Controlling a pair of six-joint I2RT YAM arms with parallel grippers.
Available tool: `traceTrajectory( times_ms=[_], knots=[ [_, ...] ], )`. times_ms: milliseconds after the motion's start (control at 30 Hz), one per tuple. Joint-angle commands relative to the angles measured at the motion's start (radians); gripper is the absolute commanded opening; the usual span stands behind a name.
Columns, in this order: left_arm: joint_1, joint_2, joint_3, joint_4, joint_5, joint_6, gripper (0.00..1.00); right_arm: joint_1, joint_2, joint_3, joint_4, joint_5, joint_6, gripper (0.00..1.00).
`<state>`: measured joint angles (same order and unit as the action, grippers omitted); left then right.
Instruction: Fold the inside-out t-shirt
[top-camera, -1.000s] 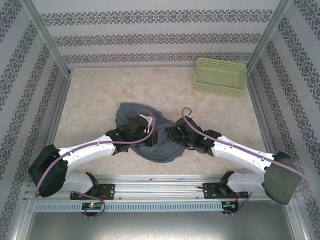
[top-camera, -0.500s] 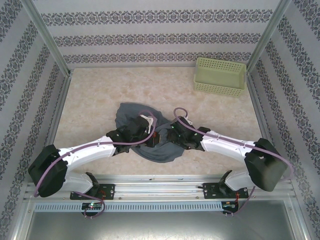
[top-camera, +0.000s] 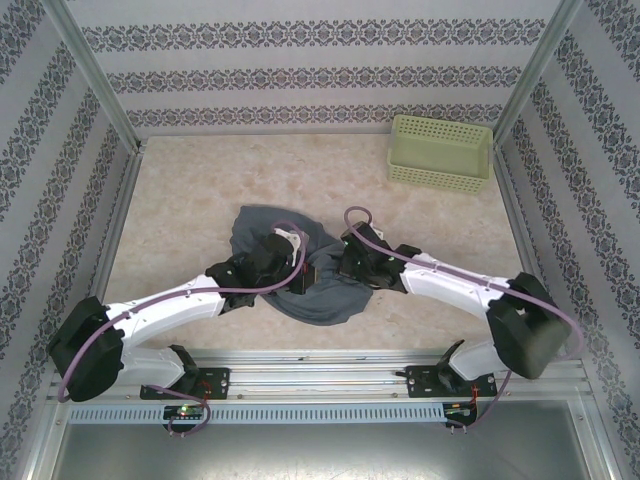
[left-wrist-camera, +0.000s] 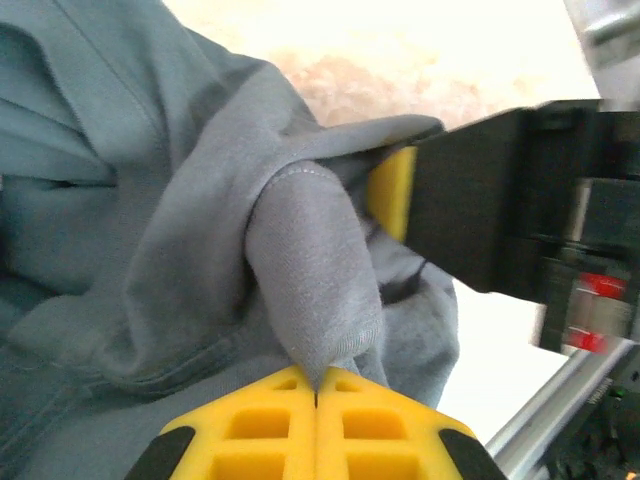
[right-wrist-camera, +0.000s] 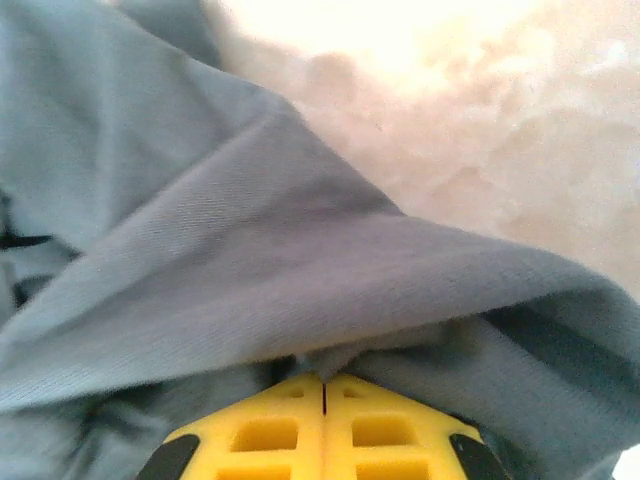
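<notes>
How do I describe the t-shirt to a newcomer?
On the beige table, look near the middle. The t-shirt is the crumpled blue-grey heap pinched by the left hand and right hand. It is soft cloth, unlike the rigid green basket at the far right.

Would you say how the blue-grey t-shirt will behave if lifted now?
Probably floppy: the t-shirt lies crumpled, with a soft fold pinched in the left tool. Likely to sag between the pinches; the thin cloth looks light.
</notes>
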<state>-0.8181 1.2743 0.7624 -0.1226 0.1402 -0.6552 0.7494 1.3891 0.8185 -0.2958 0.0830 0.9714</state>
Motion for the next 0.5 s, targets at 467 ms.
traceTrajectory(
  times_ms=[467],
  knots=[
    [0.221, 0.111, 0.113, -0.226, 0.053, -0.011, 0.00, 0.007, -0.489, -0.133, 0.107, -0.069, -0.147, 0.00]
  ],
)
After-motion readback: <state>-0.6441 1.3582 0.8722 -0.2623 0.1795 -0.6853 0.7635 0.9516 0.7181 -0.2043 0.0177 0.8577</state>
